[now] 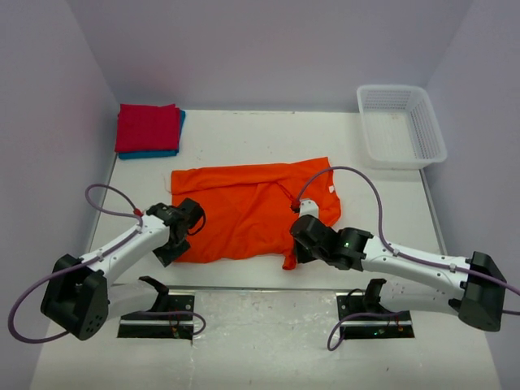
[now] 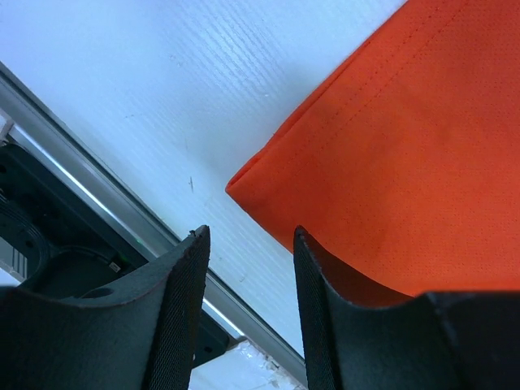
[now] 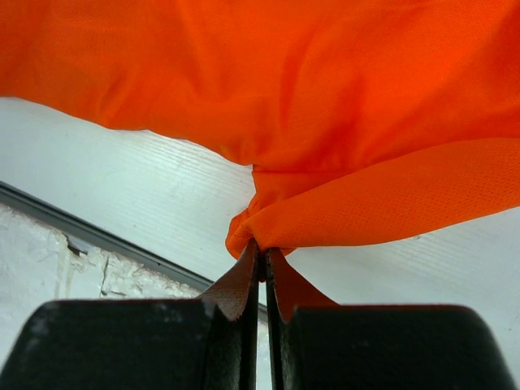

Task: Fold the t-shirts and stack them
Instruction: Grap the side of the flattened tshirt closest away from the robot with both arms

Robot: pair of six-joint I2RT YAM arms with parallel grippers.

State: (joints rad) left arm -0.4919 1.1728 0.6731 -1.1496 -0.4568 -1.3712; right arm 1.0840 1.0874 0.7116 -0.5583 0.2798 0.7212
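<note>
Orange t-shirt (image 1: 244,211) is lying spread out and rumpled on the white table (image 1: 244,138), folded over only along its far side, with its collar end turned to the right and a crease running down its middle.

The right gripper (image 1: 294,253) is pinching the orange t-shirt at its near right edge. Its two fingers are pressing together on a bunched fold of the cloth. In the right wrist view that fold is rising off the table, and the rest of the garment is draping away above it.

The left gripper (image 1: 171,250) is hovering at the shirt's near left corner with its jaws partly apart and nothing between them. In the left wrist view bare table is showing through the gap, and the corner of the cloth is lying just ahead of it. The hem is passing behind one finger; whether that finger is touching the cloth cannot be told.

Well beyond the shirt's far left corner, a folded crimson t-shirt (image 1: 147,127) is resting on a folded blue t-shirt (image 1: 154,153), which is showing only along its edges. Beyond the shirt's far right corner, a white mesh basket (image 1: 431,130) is sitting apart from it.
</note>
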